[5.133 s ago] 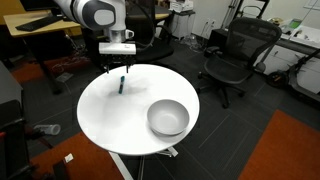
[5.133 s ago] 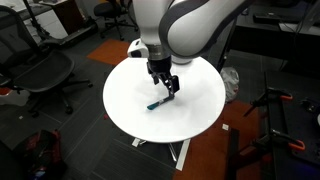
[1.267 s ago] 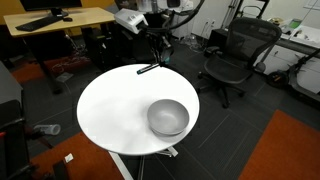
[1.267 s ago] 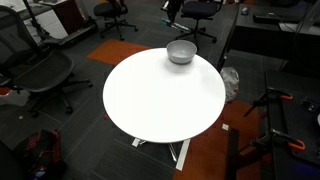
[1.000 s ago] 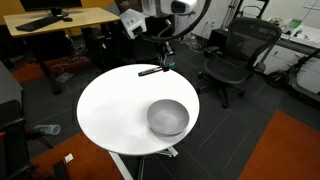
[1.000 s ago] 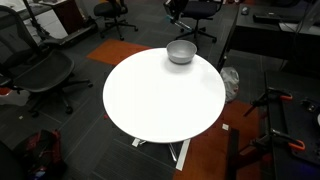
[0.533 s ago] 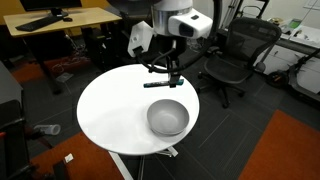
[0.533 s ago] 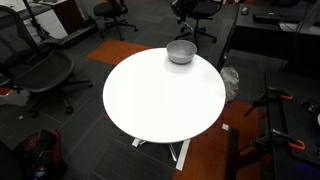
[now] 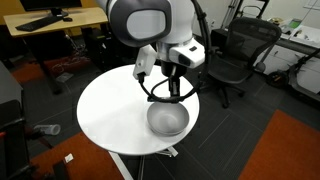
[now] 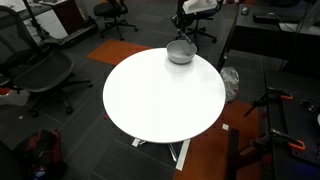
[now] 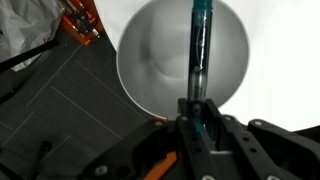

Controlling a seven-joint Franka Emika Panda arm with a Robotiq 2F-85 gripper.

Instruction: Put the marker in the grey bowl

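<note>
Tool [image 11: 197,112] clamped on the marker [image 11: 199,50], which juts from its tips above the grey bowl [image 11: 150,60].

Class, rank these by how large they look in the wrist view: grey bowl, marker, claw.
1. grey bowl and claw: similar spread; the claw is cropped and nearest the camera, so I won't rank them.
2. marker: clearly smallest.

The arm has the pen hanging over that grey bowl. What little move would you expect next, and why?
Most likely it should open the jaws and let the marker drop, perhaps after lowering slightly. In the wrist view the gripper clamps the marker's end, and the marker lies over the grey bowl, so it should fall inside.
</note>
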